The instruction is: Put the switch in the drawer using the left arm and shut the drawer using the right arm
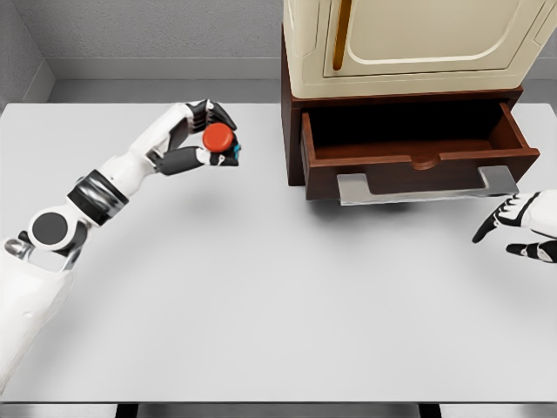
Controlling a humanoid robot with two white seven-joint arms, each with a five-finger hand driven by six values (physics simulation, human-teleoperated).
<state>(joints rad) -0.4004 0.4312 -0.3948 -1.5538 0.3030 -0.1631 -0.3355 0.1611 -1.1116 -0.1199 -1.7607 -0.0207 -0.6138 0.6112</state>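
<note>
A switch with a round red button and a small blue body is pinched in my left hand, held above the table left of the drawer. The dark wooden drawer stands pulled out from its brown cabinet, its inside dark and bare as far as I can see, with a grey handle below its front. My right hand hovers at the right edge, just below and right of the drawer's front corner, fingers relaxed and holding nothing.
A cream appliance sits on top of the brown cabinet at the back right. The white table stretches wide between my arms. A grey wall runs behind.
</note>
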